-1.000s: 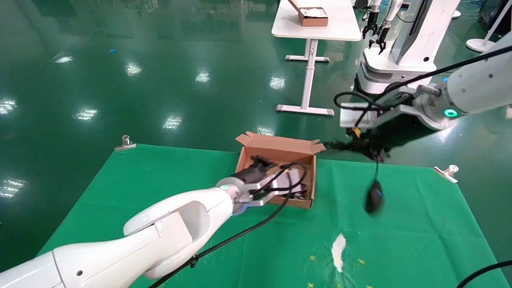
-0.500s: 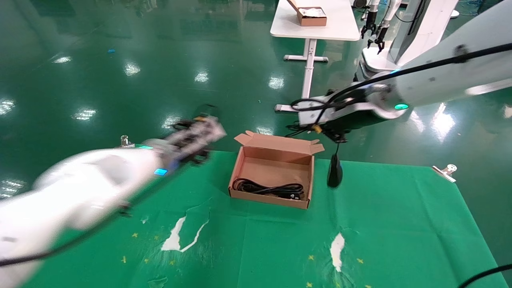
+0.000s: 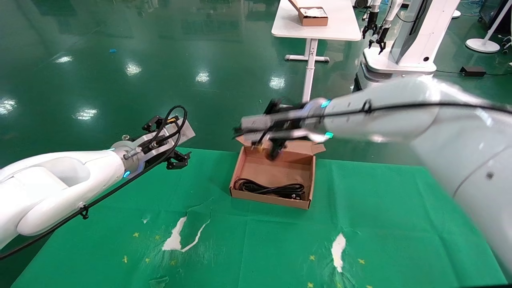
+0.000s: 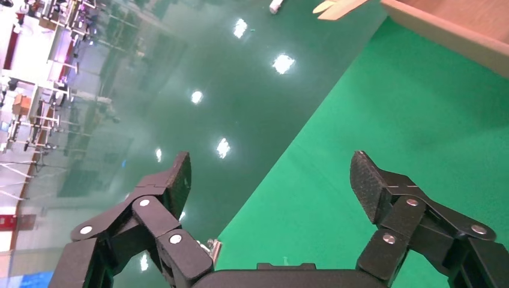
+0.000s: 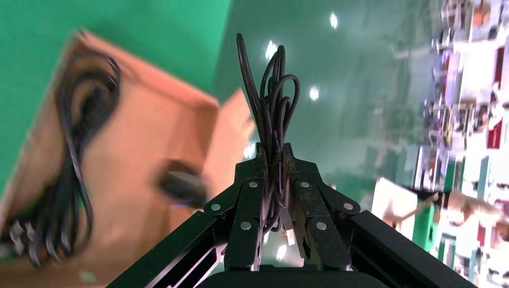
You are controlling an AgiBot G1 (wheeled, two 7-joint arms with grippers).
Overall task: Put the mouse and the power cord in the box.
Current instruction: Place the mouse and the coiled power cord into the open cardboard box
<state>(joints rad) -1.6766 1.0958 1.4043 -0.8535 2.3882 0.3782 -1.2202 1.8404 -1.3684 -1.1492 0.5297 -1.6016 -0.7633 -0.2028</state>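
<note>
Right end effector (image 5: 273, 180) is over the far end of the box (image 3: 240, 168), clamped tight on the mouse's bundled cable, w/ the loops sticking up out of the fingers in the wrist view. The mouse (image 5: 183, 185) itself dangles below on its thin cable, blurry, and looks to be hanging above the bare cardboard floor near the lid end. Power cord (image 3: 269, 189) is already coiled inside along the near wall, so that half looks done imo.

Left end effector (image 4: 270, 180) is off to the left over the edge of the green table (image 3: 380, 224), fingers spread wide, holding nothing. Prob just parked.

What could go wrong: the mouse is on a loose cable so it can swing like a pendulum. If the release comes mid-swing it could clip the back wall or the lid flap and land outside. Also the cable bundle might drape over the rim, or snag on the fingers when they open and drag the mouse back out.
</note>
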